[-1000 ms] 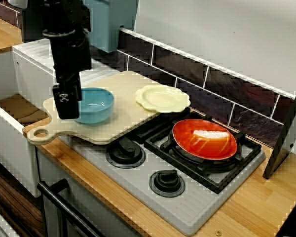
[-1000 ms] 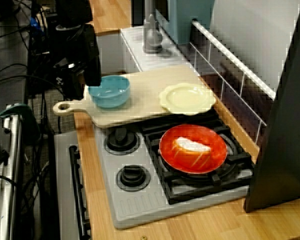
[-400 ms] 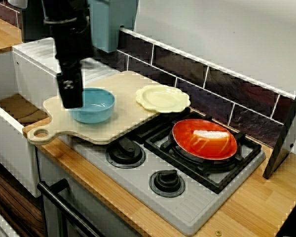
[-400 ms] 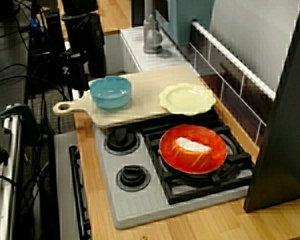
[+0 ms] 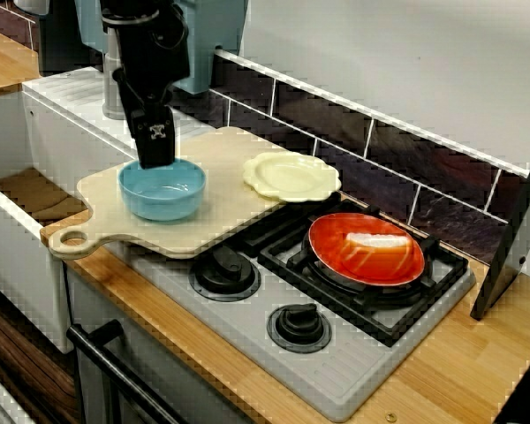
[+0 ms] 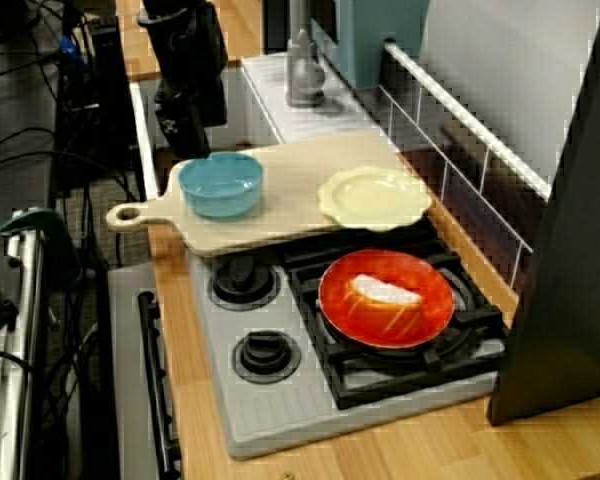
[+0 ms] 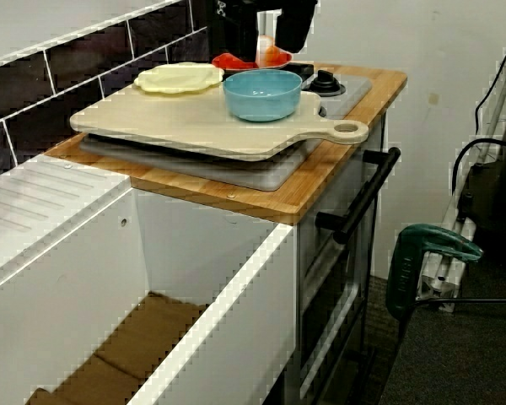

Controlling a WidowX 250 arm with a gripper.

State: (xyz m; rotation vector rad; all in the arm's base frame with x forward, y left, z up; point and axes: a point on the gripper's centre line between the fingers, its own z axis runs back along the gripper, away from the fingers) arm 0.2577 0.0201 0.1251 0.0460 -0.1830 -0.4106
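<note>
Jaws hidden, state unclear: the gripper (image 5: pixel 156 148) hangs upright over the blue bowl's (image 5: pixel 162 188) far rim on the cutting board (image 5: pixel 221 199). A cream plate (image 5: pixel 291 176) and an orange pan (image 5: pixel 366 248) sit to the right.

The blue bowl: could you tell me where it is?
In the tile-facing view, the blue bowl sits on the wooden board near its handle, left of the cream plate.
</note>
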